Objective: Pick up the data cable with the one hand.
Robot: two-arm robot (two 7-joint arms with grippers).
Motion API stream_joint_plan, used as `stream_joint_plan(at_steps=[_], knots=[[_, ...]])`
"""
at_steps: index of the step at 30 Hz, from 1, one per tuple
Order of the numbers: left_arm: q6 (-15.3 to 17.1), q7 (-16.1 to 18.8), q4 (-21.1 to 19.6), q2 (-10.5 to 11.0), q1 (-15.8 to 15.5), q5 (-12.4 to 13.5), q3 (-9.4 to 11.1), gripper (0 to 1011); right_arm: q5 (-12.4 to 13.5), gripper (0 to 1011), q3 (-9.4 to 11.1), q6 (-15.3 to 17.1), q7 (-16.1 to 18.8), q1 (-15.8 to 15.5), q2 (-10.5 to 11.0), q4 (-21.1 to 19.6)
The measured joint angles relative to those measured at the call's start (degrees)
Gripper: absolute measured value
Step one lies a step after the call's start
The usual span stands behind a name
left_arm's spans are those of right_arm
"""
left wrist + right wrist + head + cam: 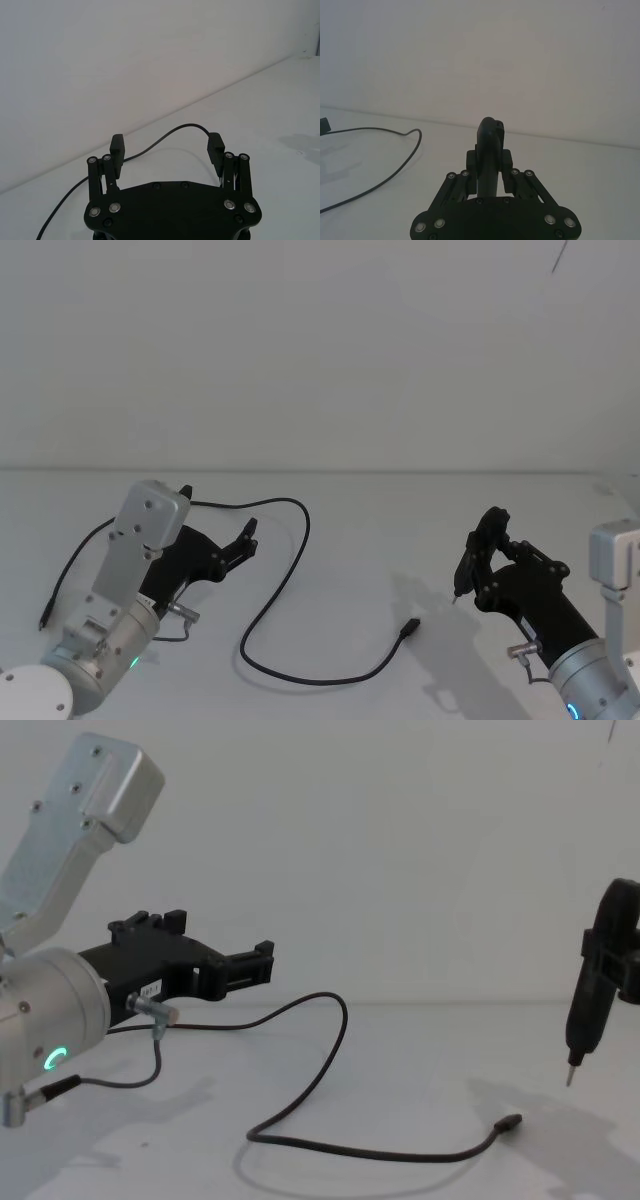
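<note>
White table (400, 540), blank wall. The left gripper (218, 510) hovers with fingers spread above the far-left arc of the cable (330, 681) — apparently lined up to straddle it. The right gripper (492, 540) sits parked at the right, pinching a tool (585, 990).

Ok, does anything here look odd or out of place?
Nothing stands out. The data cable lies in a loose curve on the table, the left gripper is open by it, and the right gripper holds a slim black tool.
</note>
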Motion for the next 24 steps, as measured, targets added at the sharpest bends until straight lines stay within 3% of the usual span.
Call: stream_joint_plan(at_steps=[18, 24], knots=[[0.01, -0.08, 0.06, -0.03, -0.02, 0.0, -0.01, 1001, 0.0, 279, 0.0, 0.0, 0.0, 0.0, 0.0, 0.0], [0.24, -1.59, 0.25, 0.22, -0.29, -0.05, 0.27, 1001, 0.0, 279, 0.0, 0.0, 0.0, 0.0, 0.0, 0.0]])
